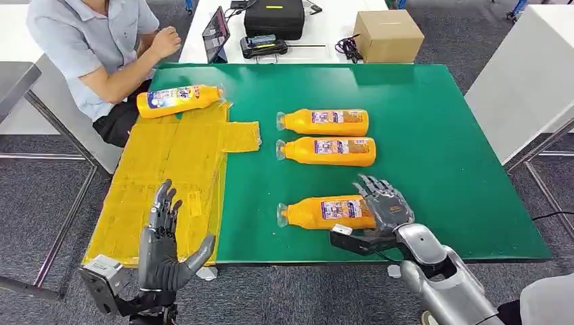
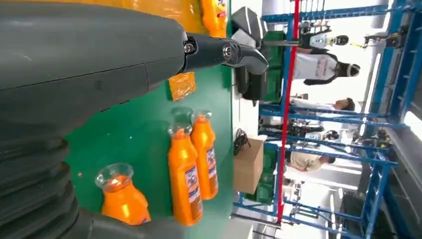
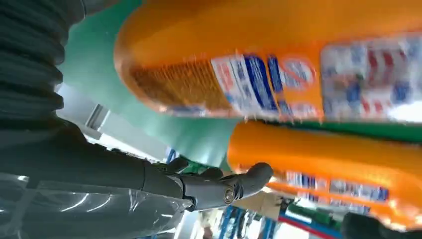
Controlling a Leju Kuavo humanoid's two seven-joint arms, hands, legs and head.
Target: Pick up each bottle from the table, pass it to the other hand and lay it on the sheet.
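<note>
Orange bottles lie on the green surface (image 1: 440, 135): one already on the yellow sheet (image 1: 169, 176) at its far end, two side by side mid-surface, and a near bottle (image 1: 325, 211) by the front edge. The right robot hand (image 1: 384, 203) rests at that near bottle's base, fingers spread over its end, not visibly closed around it. The left robot hand (image 1: 164, 250) waits open above the sheet, palm sideways. So the pick-up step is in hand. Next, the right fingers must likely close firmly round the body, lift, then carry it leftward for the handover.
</note>
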